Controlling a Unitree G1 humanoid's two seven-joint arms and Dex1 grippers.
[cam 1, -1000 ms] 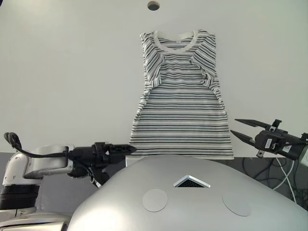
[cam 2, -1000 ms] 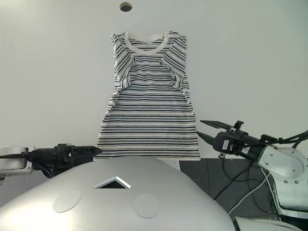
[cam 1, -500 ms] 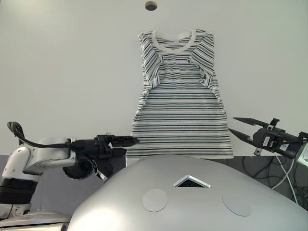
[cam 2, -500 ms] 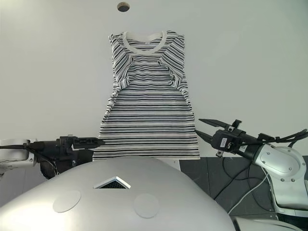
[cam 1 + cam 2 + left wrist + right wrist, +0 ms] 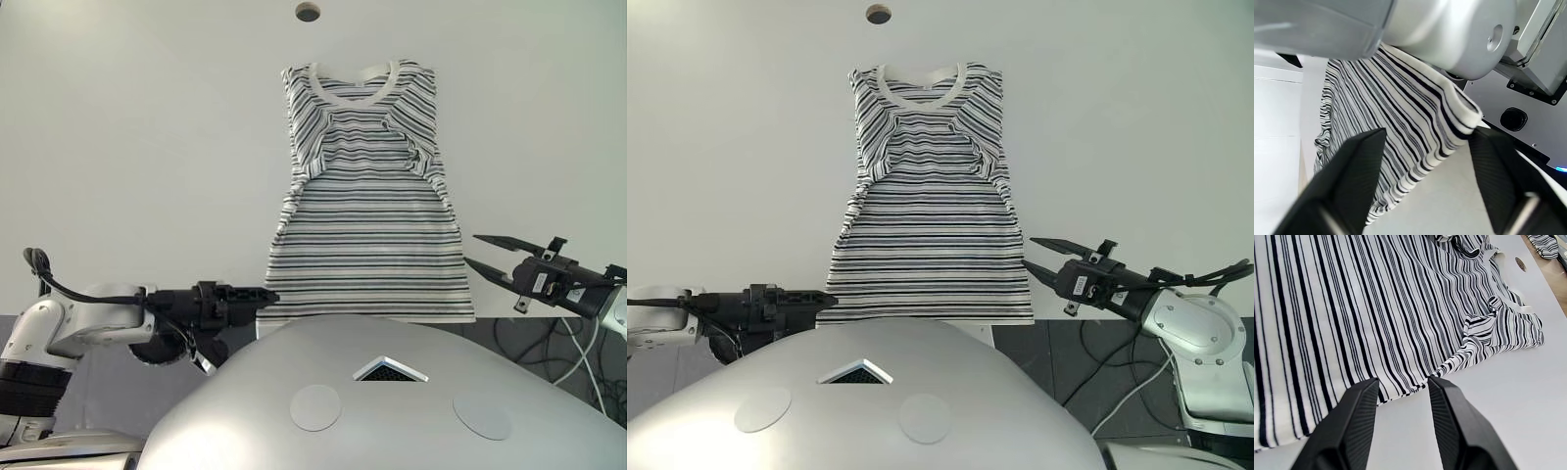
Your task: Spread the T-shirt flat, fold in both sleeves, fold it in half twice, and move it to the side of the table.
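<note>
Now the striped T-shirt [image 5: 367,215] lies flat on the white table [image 5: 147,147], stretching away ahead of our left pincer [image 5: 1425,137]. Its collar is at the far end and both sleeves are already tucked in over the chest. That pincer stands spread, with the hem's near corner lying between its fingers. Our right pincer [image 5: 472,250] is likewise spread, some way up from the opposite hem corner, with the shirt's side edge running on ahead of its tips. We judge the first half-fold to be the step in hand. To do it well, each pincer should reach far enough over its corner to catch every layer. Both should close together, lift only slightly, and carry the hem level toward the collar, so the edges meet square and the tucked sleeves are not dragged out.
</note>
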